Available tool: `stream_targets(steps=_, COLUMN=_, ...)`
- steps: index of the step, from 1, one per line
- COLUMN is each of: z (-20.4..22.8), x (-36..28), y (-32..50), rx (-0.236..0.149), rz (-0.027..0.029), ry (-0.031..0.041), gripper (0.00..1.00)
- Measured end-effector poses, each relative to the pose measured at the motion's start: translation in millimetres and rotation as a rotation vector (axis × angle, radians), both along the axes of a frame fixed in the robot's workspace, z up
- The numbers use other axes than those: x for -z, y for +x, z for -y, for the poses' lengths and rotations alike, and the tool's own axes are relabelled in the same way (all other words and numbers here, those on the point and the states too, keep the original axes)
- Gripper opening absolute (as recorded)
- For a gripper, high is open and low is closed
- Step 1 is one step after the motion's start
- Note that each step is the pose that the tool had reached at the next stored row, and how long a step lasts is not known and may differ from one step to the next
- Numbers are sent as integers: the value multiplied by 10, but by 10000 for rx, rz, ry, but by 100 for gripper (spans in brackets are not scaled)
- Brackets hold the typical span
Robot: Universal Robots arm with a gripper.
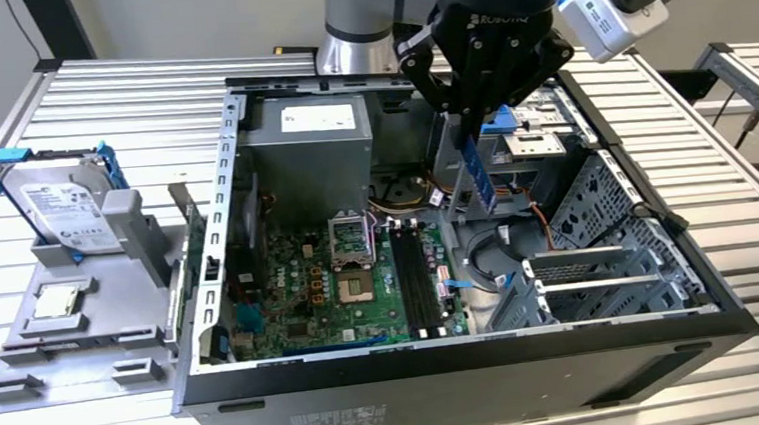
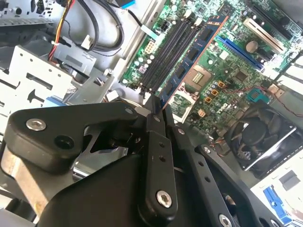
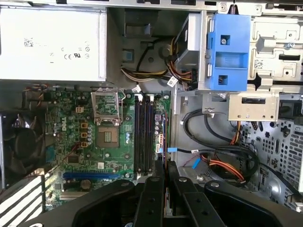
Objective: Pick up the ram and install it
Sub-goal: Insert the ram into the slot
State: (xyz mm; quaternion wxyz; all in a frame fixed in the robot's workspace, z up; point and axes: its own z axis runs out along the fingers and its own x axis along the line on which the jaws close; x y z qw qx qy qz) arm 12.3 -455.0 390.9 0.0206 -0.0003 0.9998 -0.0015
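The ram (image 1: 479, 173), a thin, narrow blue circuit-board stick with a row of black chips and an orange-edged long side, is pinched at one end between the fingers of the black gripper (image 1: 470, 124). It hangs on edge inside the open case, beside the long black memory slots (image 2: 169, 49) of the green motherboard (image 2: 227, 71), not seated in any slot.

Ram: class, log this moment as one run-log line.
tool shut on ram | ram hangs over open computer case | memory slots empty

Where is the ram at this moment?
In the exterior view the ram hangs upright in the shut gripper over the open computer case, to the exterior view's right of the memory slots.
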Motion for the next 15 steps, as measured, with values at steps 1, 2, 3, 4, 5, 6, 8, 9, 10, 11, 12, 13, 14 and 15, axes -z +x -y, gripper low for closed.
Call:
stream_targets(steps=1, z=0, x=0, y=0, rx=0, rz=0, ry=2, gripper=0)
stream_targets(steps=2, z=0, x=0, y=0, rx=0, rz=0, ry=2, gripper=0)
stream_targets(steps=3, z=0, x=0, y=0, rx=0, rz=0, ry=2, gripper=0)
stream_targets(steps=4, z=0, x=0, y=0, rx=0, rz=0, ry=2, gripper=0)
stream_targets(steps=5, z=0, x=0, y=0, rx=0, rz=0, ry=2, gripper=0)
stream_targets(steps=6, z=0, x=0, y=0, rx=0, rz=0, ry=2, gripper=0)
stream_targets(steps=8, z=0, x=0, y=0, rx=0, rz=0, ry=2, gripper=0)
stream_targets(steps=9, z=0, x=0, y=0, rx=0, rz=0, ry=2, gripper=0)
stream_targets(steps=10, z=0, x=0, y=0, rx=0, rz=0, ry=3, gripper=0)
stream_targets(steps=11, z=0, x=1, y=0, rx=0, rz=-3, ry=2, gripper=0)
stream_targets(steps=12, z=0, x=6, y=1, rx=0, rz=-3, ry=4, gripper=0)
stream_targets(steps=13, z=0, x=17, y=1, rx=0, rz=-2, ry=6, gripper=0)
stream_targets(steps=14, z=0, x=30, y=1, rx=0, rz=-3, ry=5, gripper=0)
stream_targets(steps=15, z=0, x=47, y=1, rx=1, rz=-4, ry=-1, gripper=0)
